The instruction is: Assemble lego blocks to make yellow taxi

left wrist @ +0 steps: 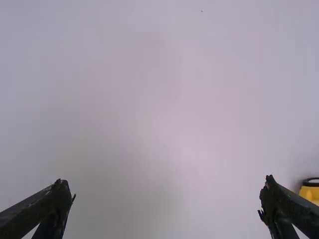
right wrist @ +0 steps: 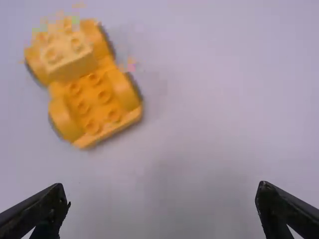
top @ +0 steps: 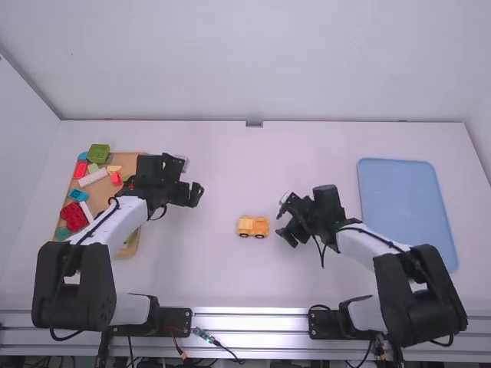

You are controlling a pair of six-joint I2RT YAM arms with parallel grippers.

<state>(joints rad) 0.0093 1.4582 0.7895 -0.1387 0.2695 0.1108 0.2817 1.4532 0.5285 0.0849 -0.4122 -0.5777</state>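
Note:
A yellow-orange wheeled base stands on the table's middle; a paler yellow block sits on one end of it, and the studs of the other end are bare. My left gripper is left of and beyond the base, above the table beside the tray; in its wrist view the left gripper is open and empty. Just right of the base is my right gripper; the right gripper in its wrist view is open with nothing between its fingers. A bit of the base shows in the left wrist view.
A brown tray at the left, partly under the left arm, holds several loose pieces: a green block, a white bar, a dark red block and others. A blue tray lies at the right.

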